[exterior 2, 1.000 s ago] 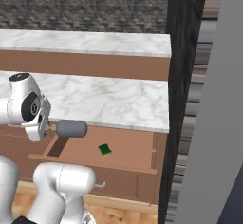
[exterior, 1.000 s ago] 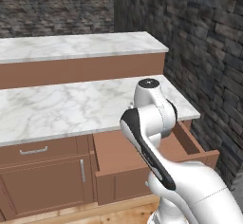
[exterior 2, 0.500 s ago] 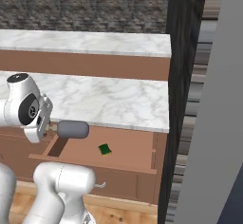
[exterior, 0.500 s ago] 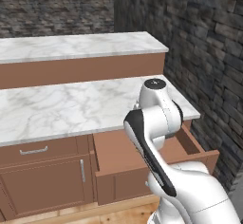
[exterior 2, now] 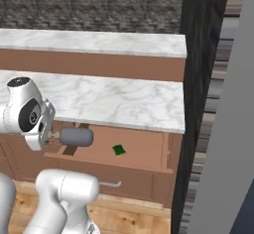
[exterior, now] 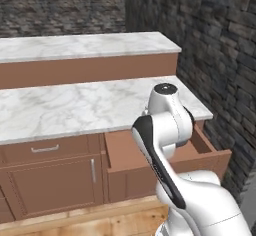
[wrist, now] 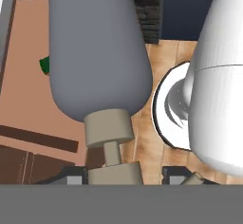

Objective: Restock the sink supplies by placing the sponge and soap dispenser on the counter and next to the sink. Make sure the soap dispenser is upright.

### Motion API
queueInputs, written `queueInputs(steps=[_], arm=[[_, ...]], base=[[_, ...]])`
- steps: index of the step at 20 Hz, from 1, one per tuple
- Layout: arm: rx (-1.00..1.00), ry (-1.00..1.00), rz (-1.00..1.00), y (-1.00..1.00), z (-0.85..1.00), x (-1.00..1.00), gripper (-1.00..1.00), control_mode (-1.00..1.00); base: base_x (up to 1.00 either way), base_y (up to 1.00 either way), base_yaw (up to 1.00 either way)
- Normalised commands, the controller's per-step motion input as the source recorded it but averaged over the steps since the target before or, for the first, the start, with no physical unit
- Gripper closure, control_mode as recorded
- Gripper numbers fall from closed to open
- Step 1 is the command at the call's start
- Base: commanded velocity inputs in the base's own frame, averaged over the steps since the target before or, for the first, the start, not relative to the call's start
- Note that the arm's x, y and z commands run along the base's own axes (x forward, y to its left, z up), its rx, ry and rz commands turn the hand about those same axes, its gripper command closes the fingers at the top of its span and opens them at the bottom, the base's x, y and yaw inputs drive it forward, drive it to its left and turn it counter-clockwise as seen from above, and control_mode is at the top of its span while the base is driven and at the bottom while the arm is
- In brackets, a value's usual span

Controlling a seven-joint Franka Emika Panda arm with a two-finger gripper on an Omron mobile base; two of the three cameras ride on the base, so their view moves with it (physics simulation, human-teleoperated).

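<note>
Soap dispenser [wrist: 97, 52] plain grey, pump beige.

Below my arm an open wooden drawer [exterior 2: 144, 151] juts from under the marble counter [exterior 2: 119, 101], centre of the right base frame. A green sponge [exterior 2: 119, 150] lies flat on its floor, near the drawer's middle.
</note>
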Motion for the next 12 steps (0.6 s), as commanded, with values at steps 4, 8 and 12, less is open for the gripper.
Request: queueInputs(steps=[4, 8, 12], arm=[[0.00, 0.00, 0.00, 0.00, 0.00, 0.00, 1.00, 1.00], [0.00, 0.00, 0.00, 0.00, 0.00, 0.00, 1.00, 1.00], [0.00, 0.00, 0.00, 0.00, 0.00, 0.00, 1.00, 1.00]], base=[[-0.26, 0.89, 0.46], [-0.08, 0.94, 0.65], [0.00, 0.84, 0.72]])
